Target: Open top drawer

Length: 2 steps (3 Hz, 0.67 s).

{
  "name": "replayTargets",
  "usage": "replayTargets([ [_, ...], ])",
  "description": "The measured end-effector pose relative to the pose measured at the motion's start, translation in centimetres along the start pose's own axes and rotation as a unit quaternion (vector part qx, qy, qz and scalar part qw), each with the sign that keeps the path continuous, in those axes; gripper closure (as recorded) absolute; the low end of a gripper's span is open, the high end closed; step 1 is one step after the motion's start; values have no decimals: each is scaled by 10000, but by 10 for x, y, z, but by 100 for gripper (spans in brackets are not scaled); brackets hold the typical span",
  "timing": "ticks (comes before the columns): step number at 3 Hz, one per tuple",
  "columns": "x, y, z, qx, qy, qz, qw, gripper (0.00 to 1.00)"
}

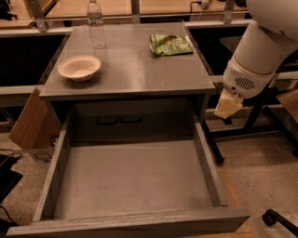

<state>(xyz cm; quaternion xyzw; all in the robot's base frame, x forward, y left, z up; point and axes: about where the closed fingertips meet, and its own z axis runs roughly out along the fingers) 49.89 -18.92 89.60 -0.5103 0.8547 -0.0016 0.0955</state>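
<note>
Camera view
Top drawer (pixel 135 181): at 6 o'clock, pulled far out from under the table (pixel 139 74), with its front panel along the lower edge.
Gripper (pixel 228 106): at 3 o'clock, hanging off the table's right side, apart from the drawer (open or closed cannot be told).
Bowl (pixel 79 68): at 10 o'clock on the table.
Water bottle (pixel 96 25): at 11 o'clock, upright, label not readable.
Green bag (pixel 170 44): at 1 o'clock, lying flat, print not readable.

This looks like a lab or workshop: speckled hard floor (pixel 265 167) at lower right, a grey metal cabinet (pixel 135 69) mid-frame, workbenches (pixel 163 5) along the top and cardboard (pixel 30 123) leaning at left. The gripper (pixel 228 106) hangs at right, beside the cabinet top.
</note>
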Motion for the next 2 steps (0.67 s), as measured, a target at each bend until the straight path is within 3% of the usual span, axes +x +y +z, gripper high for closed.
replayTargets([
  [1,-1,0,0,24,-19,-5,10000,5],
  [2,-1,0,0,32,-25,-7,10000,0],
])
